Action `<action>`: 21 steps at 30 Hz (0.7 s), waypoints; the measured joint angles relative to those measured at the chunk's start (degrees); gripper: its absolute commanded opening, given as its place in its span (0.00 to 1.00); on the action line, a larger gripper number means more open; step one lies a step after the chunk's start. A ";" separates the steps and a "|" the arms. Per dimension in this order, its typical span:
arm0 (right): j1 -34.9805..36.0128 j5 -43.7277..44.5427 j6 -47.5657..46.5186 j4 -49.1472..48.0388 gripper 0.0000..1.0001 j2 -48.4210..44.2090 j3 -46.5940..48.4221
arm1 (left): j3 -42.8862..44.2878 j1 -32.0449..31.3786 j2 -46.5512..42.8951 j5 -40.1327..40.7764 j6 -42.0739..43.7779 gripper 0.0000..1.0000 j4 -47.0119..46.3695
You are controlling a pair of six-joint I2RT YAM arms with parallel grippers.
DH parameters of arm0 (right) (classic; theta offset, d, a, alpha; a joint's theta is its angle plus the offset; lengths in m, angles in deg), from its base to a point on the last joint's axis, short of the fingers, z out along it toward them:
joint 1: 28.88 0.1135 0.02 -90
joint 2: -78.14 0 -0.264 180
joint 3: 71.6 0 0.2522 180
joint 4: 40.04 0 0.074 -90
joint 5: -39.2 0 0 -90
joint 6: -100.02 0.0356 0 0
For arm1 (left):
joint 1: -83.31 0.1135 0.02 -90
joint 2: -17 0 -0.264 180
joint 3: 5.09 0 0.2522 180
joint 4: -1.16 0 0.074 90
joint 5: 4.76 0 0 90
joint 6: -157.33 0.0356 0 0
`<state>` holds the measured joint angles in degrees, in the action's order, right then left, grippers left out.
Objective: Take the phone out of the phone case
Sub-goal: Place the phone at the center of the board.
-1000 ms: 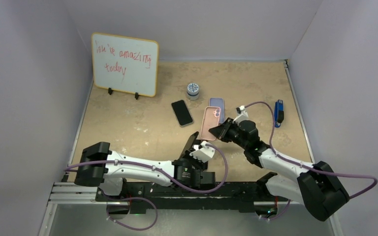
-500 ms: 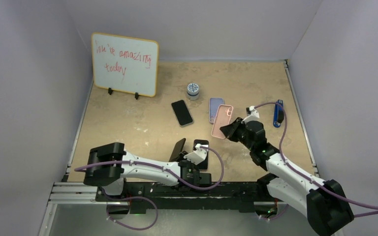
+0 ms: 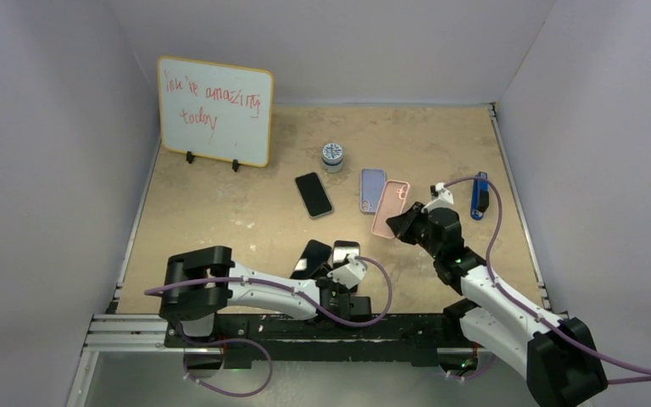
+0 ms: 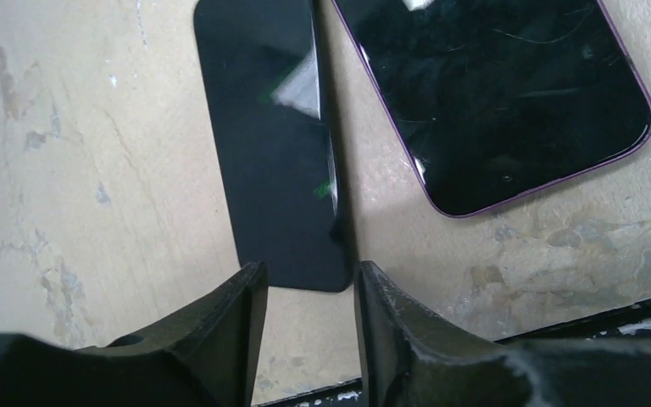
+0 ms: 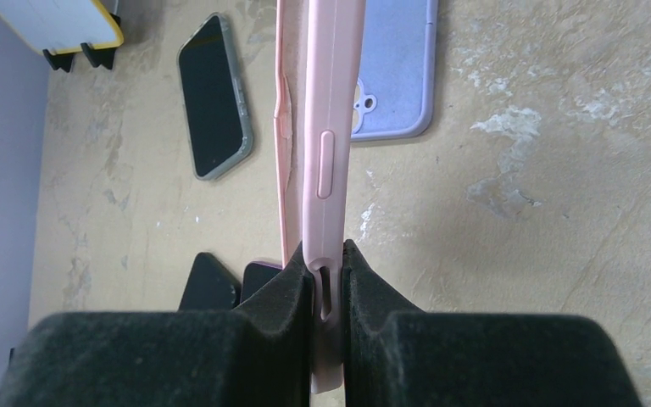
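My right gripper [image 3: 402, 223] is shut on the edge of an empty pink phone case [image 3: 389, 206] and holds it tilted above the table; the right wrist view shows the case [image 5: 326, 161] pinched between my fingers [image 5: 326, 271]. Two dark phones lie flat side by side near the front edge: a plain black one [image 3: 310, 257] [image 4: 271, 144] and one with a purple rim [image 3: 345, 253] [image 4: 492, 93]. My left gripper [image 3: 332, 274] [image 4: 309, 297] is open and empty just behind the black phone's near end.
A lilac case [image 3: 372, 188] lies next to the pink case. A black phone in a clear case [image 3: 314, 194] lies left of it. A small round tin [image 3: 332, 154], a whiteboard [image 3: 214, 110] and a blue object [image 3: 479, 194] stand further off.
My left gripper lowered the black phone flat onto the table beside the purple-rimmed phone and let go. My right gripper carried the pink case a little to the right.
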<state>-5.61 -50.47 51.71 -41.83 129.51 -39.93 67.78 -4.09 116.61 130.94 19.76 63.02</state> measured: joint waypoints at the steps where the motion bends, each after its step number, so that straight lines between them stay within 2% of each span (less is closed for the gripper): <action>1: -0.26 -0.02 -0.24 0.00 0.00 0.02 0.00 | 0.00 0.00 0.22 -0.48 0.13 0.48 -0.22; 7: -2.36 -0.35 -2.40 0.70 0.00 1.57 0.96 | 0.00 0.02 0.28 -2.01 0.44 0.59 -1.79; 12: -6.19 -3.17 -6.29 2.97 0.00 6.45 5.22 | -0.15 1.51 -0.46 -3.85 2.27 0.66 -5.05; 16: -11.91 -7.15 -9.97 4.20 0.00 13.27 9.92 | -3.52 5.27 -7.17 -6.62 4.94 0.72 -10.27; 17: -13.68 -8.22 -10.84 4.57 0.00 14.99 10.97 | -4.87 6.45 -9.86 -7.52 5.40 0.76 -11.69; 21: -20.17 -13.42 -13.35 5.35 0.03 21.86 14.75 | -11.74 11.82 -22.93 -11.96 7.54 0.80 -17.59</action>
<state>-25.79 -63.89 38.36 -36.47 151.37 -25.18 56.05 7.74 93.68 118.98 27.30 45.42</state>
